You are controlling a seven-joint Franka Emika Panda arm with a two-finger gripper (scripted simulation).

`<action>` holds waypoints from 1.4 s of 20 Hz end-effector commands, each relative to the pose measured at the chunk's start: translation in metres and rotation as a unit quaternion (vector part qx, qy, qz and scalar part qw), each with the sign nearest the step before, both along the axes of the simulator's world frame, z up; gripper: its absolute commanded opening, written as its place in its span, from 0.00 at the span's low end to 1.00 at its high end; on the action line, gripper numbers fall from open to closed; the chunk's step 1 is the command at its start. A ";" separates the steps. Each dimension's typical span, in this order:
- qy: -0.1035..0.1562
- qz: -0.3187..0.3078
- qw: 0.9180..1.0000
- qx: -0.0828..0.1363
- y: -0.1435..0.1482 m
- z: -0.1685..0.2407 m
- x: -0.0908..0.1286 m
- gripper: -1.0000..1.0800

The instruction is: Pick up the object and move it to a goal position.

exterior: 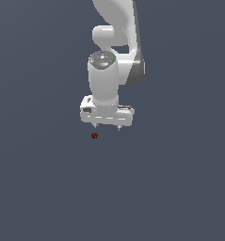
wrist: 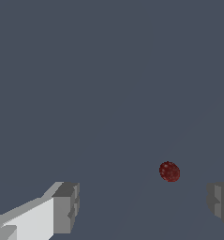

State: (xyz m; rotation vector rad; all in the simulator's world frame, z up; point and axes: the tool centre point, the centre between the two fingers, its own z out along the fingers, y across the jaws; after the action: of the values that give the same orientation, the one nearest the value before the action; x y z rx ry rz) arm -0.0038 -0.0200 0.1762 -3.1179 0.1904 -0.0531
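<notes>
I am in a simulator's bare rendered space, no real room: one flat, featureless slate-grey ground (exterior: pixel 38 188) fills both views, without walls, furniture or texture, and my white arm (exterior: pixel 115 28) looks smooth and computer-drawn.

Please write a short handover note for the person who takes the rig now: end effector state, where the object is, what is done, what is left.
End effector: open and empty, fingers spread wide apart.
Object: the small dark red blob lies free on the surface; in the exterior view it is just below the end effector, toward that view's left. In the wrist view the blob appears between the fingers, touching neither.
Done: the end effector is near the blob.
Left: close on it, lift, carry to goal. No goal marker is visible.
</notes>
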 end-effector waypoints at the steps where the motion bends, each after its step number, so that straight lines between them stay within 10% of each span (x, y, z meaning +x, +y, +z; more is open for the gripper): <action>1: 0.003 -0.024 1.000 0.001 -0.008 -0.012 -0.004 0.96; 15: 0.017 -0.214 0.977 -0.001 -0.069 -0.098 -0.046 0.96; 28: 0.019 -0.239 0.971 -0.003 -0.078 -0.117 -0.054 0.96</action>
State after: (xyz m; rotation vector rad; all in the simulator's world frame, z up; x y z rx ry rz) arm -0.0575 -0.0981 0.0634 -2.9987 0.9347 -0.0003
